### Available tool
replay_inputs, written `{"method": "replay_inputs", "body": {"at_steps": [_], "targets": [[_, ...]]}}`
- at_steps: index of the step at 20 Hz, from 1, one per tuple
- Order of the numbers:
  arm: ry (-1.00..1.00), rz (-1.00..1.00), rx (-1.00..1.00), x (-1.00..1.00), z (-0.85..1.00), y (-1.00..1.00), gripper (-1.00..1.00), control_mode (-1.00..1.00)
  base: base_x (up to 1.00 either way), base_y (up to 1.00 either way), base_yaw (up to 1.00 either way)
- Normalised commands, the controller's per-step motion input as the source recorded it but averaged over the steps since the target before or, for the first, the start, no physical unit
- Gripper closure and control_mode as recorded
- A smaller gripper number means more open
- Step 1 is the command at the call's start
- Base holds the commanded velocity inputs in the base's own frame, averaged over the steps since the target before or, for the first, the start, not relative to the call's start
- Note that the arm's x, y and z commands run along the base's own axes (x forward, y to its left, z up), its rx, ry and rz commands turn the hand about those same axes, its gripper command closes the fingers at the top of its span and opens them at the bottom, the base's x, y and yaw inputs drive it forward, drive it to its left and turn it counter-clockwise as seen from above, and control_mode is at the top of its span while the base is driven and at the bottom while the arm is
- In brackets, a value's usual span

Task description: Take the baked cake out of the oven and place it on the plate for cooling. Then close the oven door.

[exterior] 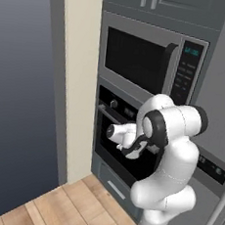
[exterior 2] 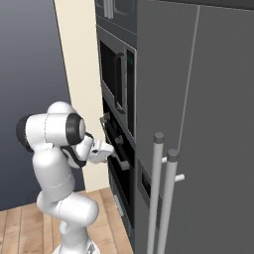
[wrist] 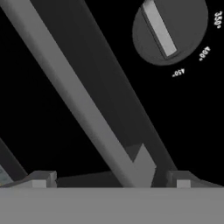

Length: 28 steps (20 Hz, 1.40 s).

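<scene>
The black oven sits under the microwave, and its oven door stands upright against the oven front. The door's long silver bar handle crosses the hand view on a slant and passes between my gripper's two finger tips. My gripper is open around that bar, with a gap on each side. One round oven knob shows just beyond it. From the right base view, the gripper is at the handle. The cake and the plate are out of view.
A silver-framed microwave is built in above the oven. A drawer lies below it. A tall grey fridge with two vertical handles stands to the right. A beige side panel and wood floor lie to the left.
</scene>
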Motion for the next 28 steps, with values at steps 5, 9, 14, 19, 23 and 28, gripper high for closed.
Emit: {"method": "replay_inputs", "body": {"at_steps": [5, 9, 14, 19, 23, 28], "targets": [[0.0, 0.0, -0.01, 0.33, -0.21, -0.2, -1.0, -1.0, 0.0, 0.0, 0.0], [0.0, 0.01, 0.0, 0.36, -0.28, -0.11, -1.0, -1.0, 0.0, 0.0, 0.0], [0.0, 0.03, 0.0, 0.37, -0.36, -0.1, -1.0, -1.0, 0.0, 0.0, 0.0], [0.06, 0.05, 0.0, 0.26, -0.44, -0.05, 1.0, -1.0, 0.0, 0.0, 0.0], [0.22, 0.09, 0.0, -0.03, -0.73, 0.55, 1.0, -1.0, 0.0, 0.0, 0.0], [0.23, 0.09, -0.05, -0.33, -0.77, 1.0, 1.0, -1.0, 0.0, 0.0, 0.0]]}}
